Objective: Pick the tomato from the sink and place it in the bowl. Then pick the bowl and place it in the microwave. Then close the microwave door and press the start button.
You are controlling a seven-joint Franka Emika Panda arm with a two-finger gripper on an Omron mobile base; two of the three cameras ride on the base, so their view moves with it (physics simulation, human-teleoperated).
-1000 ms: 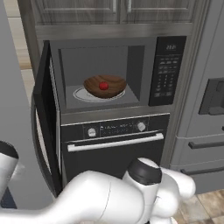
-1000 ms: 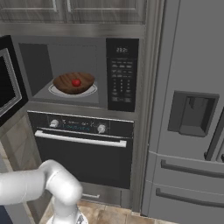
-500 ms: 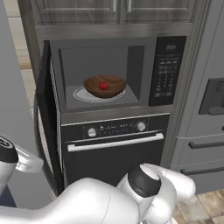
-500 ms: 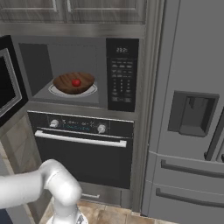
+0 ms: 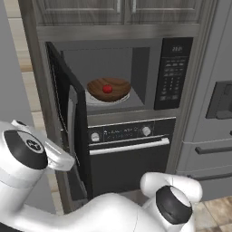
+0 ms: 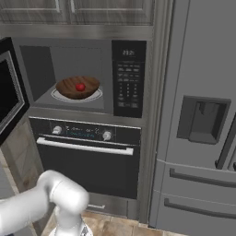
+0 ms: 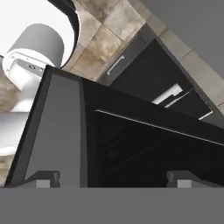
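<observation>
The microwave (image 5: 136,72) stands with its cavity open. Inside, on the white turntable, sits the wooden bowl (image 5: 108,89) (image 6: 77,86) with the red tomato (image 5: 107,89) (image 6: 80,86) in it. The microwave door (image 5: 70,122) (image 6: 9,97) hangs out to the left, and the keypad strip (image 5: 172,72) (image 6: 128,76) is to the right of the cavity. My white hand (image 5: 31,152) is low on the left, at the door's outer side. In the hand view my gripper (image 7: 116,178) is open, its fingertips (image 7: 47,178) wide apart right against the door's dark panel (image 7: 131,144). The sink is out of view.
An oven (image 5: 129,154) (image 6: 87,152) with knobs and a bar handle sits under the microwave. A grey fridge (image 6: 198,124) fills the right side. Cabinets (image 5: 118,11) hang above. My elbow (image 5: 174,206) is low in front of the oven, over tiled floor (image 6: 110,226).
My hand has risen at the left and come in toward the door's outer side. The door's free edge has swung a little to the right, toward the cavity. Bowl and tomato have not moved.
</observation>
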